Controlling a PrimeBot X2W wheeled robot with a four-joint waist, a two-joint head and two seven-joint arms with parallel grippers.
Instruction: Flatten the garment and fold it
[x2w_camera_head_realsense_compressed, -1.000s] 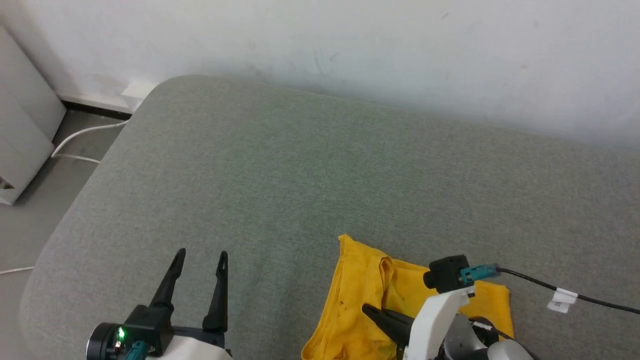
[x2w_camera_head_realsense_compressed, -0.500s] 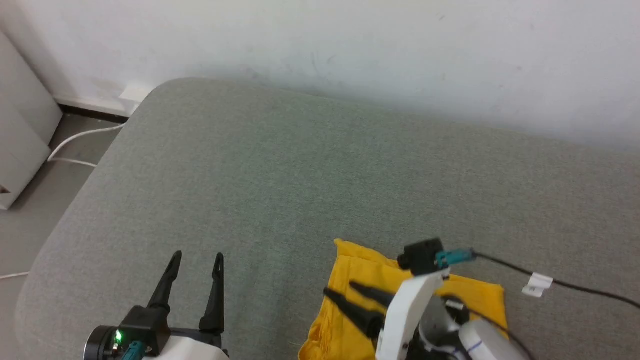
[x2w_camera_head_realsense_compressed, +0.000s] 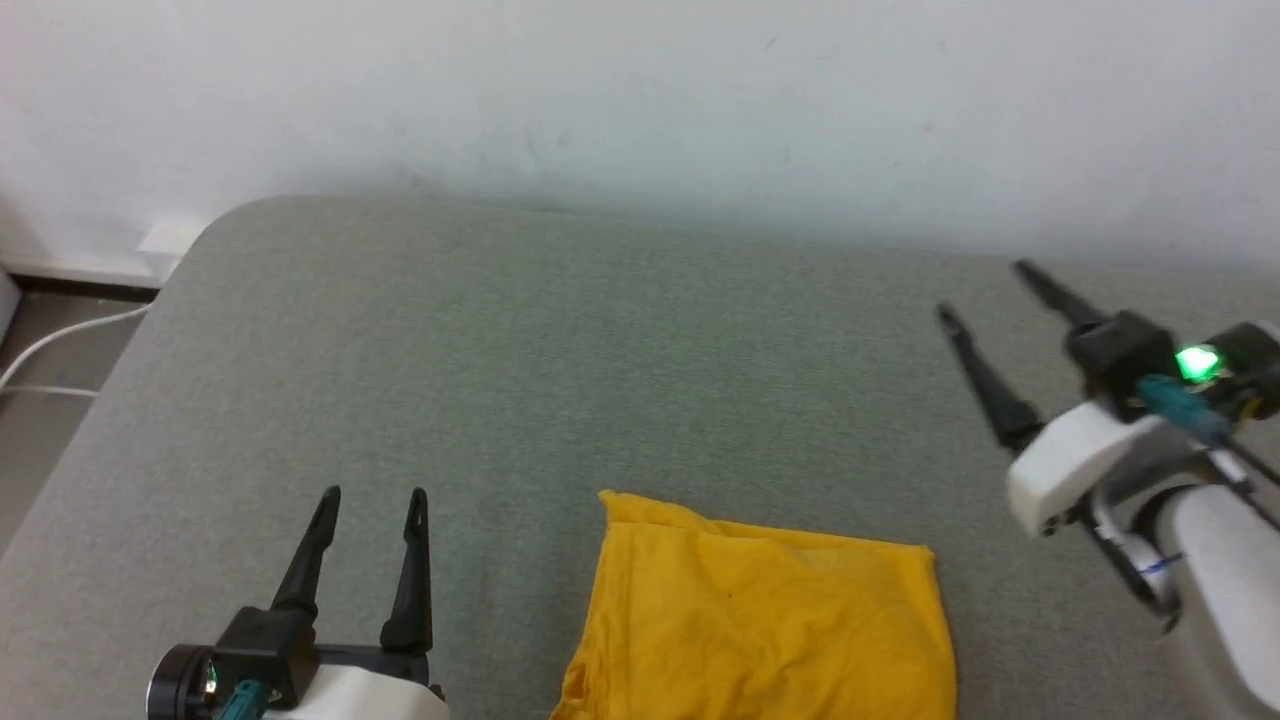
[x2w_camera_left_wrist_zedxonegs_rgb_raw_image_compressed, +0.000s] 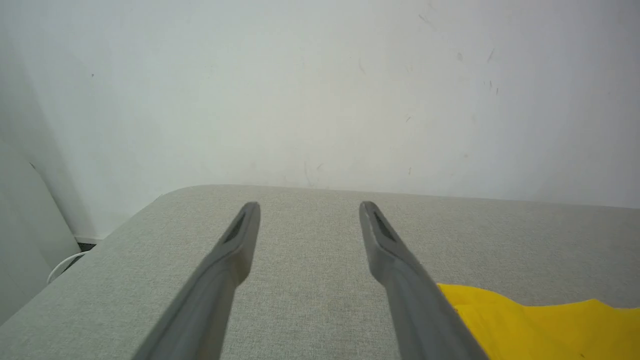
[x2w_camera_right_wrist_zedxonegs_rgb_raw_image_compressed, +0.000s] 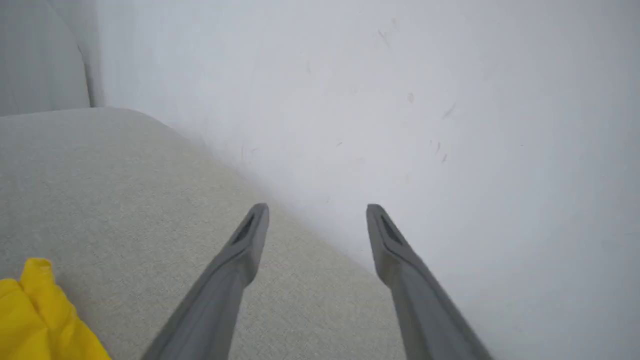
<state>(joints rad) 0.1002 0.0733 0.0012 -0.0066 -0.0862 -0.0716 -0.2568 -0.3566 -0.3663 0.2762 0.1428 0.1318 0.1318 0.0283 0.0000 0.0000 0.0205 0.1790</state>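
The garment (x2w_camera_head_realsense_compressed: 760, 620) lies at the bottom centre of the head view on the grey cushion (x2w_camera_head_realsense_compressed: 500, 350), a compact yellow rectangle, plain side up and faintly wrinkled. The left gripper (x2w_camera_head_realsense_compressed: 374, 494) at lower left and the right gripper (x2w_camera_head_realsense_compressed: 982, 289) at the right edge both stand spread and empty, clear of it. Folding looks essentially finished, though the frame cuts off its near edge

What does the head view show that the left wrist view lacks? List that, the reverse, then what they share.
Head view: the right gripper, open, to the right of the garment; the garment's far edge from corner to corner. Left wrist view: the higher part of the wall. Shared: the open left gripper, a garment corner, the grey cushion, the white wall.
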